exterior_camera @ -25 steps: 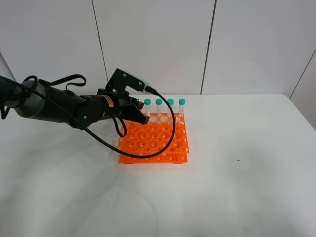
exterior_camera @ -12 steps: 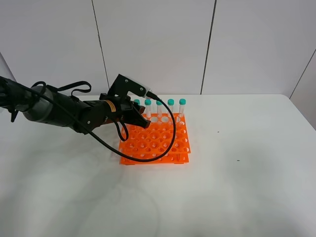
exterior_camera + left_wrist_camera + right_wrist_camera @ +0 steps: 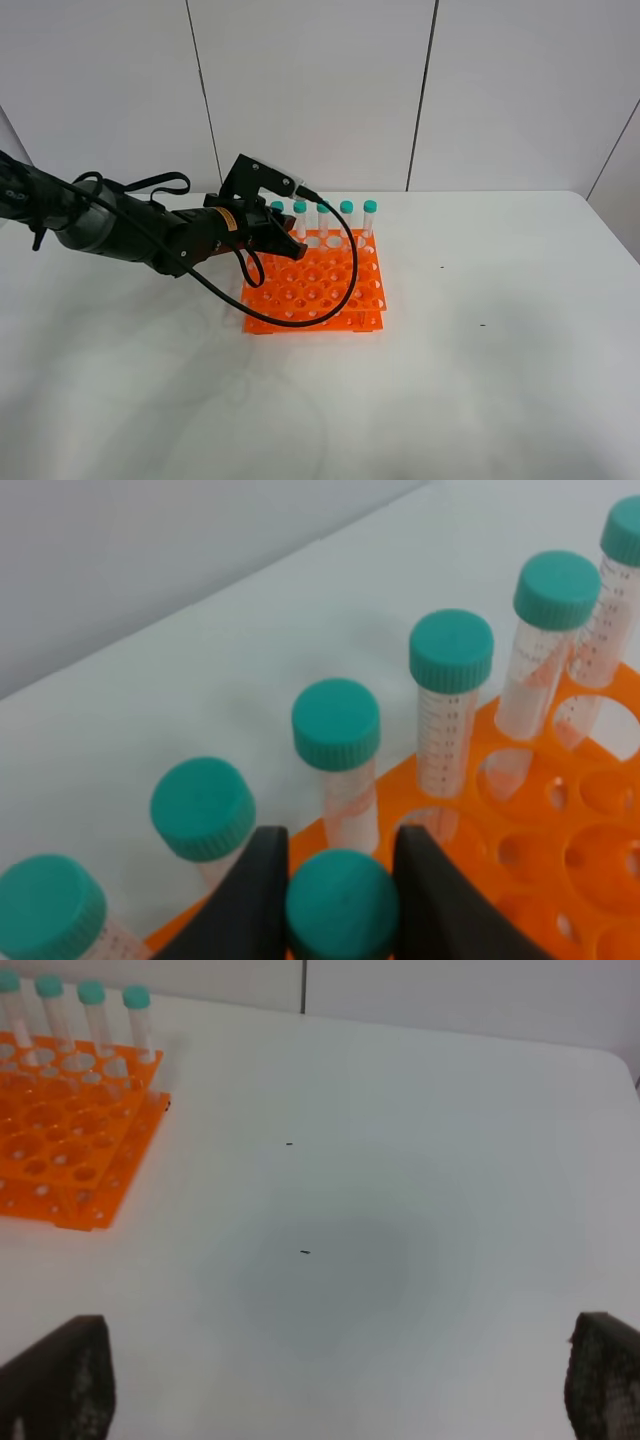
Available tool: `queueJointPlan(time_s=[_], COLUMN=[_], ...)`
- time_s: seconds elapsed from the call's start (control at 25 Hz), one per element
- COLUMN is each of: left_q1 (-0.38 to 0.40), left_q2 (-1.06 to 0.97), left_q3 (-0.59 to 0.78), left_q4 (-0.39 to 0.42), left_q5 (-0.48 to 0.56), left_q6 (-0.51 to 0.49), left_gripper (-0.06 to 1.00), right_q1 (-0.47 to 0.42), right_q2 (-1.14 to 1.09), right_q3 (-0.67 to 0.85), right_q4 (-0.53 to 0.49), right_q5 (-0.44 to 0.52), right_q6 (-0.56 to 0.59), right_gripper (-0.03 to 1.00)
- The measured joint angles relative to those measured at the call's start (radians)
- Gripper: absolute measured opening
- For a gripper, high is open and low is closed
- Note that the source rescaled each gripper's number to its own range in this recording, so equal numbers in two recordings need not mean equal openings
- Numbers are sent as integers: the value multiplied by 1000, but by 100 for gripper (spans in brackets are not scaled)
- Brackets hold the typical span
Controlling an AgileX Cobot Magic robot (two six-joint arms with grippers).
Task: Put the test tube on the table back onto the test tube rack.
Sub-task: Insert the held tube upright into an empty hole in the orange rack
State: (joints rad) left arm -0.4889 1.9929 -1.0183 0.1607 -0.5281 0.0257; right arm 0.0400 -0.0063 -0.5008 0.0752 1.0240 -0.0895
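Left gripper (image 3: 342, 880), fingers clamped on the teal cap of the slim clear plastic test tube (image 3: 342, 905), holds it upright over the bright orange gridded rack (image 3: 315, 285) near the white table's (image 3: 480, 380) far edge, aligned for insertion. Right gripper's (image 3: 330, 1380) fingers spread wide, idle.

The whole worktop (image 3: 480, 380) is taken in from high up at the front, facing the back wall, with the orange rack (image 3: 313, 285) seen at a middle distance. From the left wrist, the rack (image 3: 560, 840) is viewed very close, across its capped tubes (image 3: 336, 725) toward the wall. From the right wrist, the worktop (image 3: 400, 1210) is looked down on from farther off; the same rack (image 3: 70, 1150) is shared at one corner.
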Motion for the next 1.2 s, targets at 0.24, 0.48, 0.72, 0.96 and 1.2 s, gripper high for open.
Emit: queueJointPlan(time_s=[0.24,0.48,0.72,0.96,1.2], left_q1=[12,23,23,23,23], left_q2=[2,5,8,8,8], left_q3=[0,0,0,0,0], left_q4=[0,0,0,0,0], left_q5=[-3,-1,0,0,1], left_q6=[-59,-97,-98,-98,-102], left_gripper=[0,0,0,0,14], right_q1=[0,0,0,0,0], right_q2=[0,0,0,0,0], right_q3=[0,0,0,0,0], right_q4=[0,0,1,1,1], right_q5=[0,0,0,0,0], right_q6=[0,0,0,0,0], right_gripper=[100,100,100,100,100])
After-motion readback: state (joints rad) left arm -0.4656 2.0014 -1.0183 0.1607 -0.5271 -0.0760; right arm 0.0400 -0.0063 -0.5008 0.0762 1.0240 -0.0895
